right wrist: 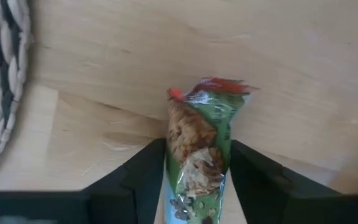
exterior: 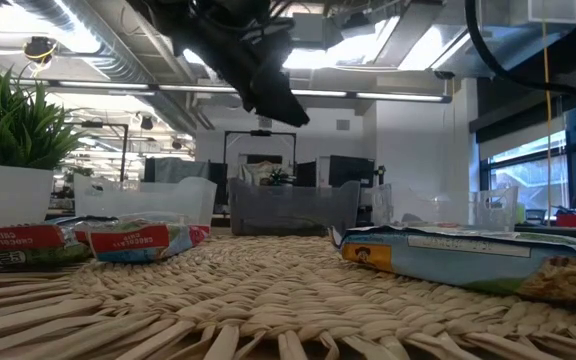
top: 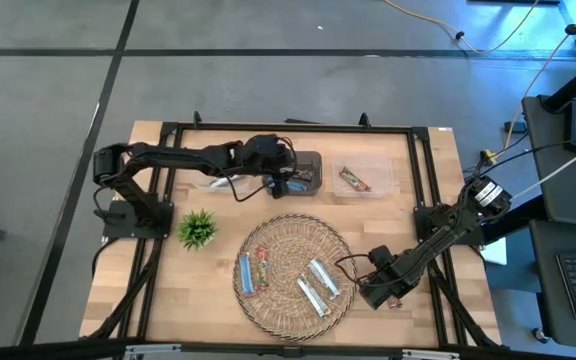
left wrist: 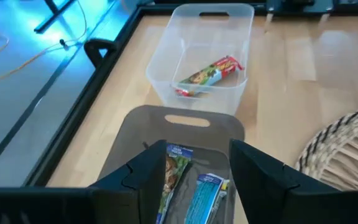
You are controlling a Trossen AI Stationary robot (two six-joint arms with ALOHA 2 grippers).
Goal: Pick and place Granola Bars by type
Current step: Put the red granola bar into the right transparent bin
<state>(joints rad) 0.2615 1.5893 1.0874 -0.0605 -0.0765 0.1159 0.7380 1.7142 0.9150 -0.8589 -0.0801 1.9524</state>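
My left gripper (top: 290,182) (left wrist: 194,177) hangs open above the grey bin (left wrist: 185,124); a blue-wrapped bar and a green-brown bar lie in the bin below its fingers. My right gripper (top: 383,292) (right wrist: 197,186) is low at the table beside the wicker tray's right edge, closing on a brown-red-green bar (right wrist: 201,143). On the round wicker tray (top: 293,312) lie a blue bar (top: 246,272), a red-green bar (top: 264,265) and two silvery-white bars (top: 320,285). Another red-green bar (left wrist: 207,76) lies in the clear bin (left wrist: 166,56). My right gripper is about to pinch the brown-red-green bar between its two fingers (right wrist: 253,180), on the bar's long sides (right wrist: 185,180). The fingers lie along the bar, and its crimped red end (right wrist: 210,87) sticks out ahead of them, close over the wooden table. Whether that end touches the wood, I cannot tell.
A small green plant (top: 198,230) in a white pot stands left of the tray. A further clear bin (top: 213,182) sits under the left arm. A black frame (top: 423,180) rims the table. Bare wood (top: 398,225) lies between the tray and the bins.
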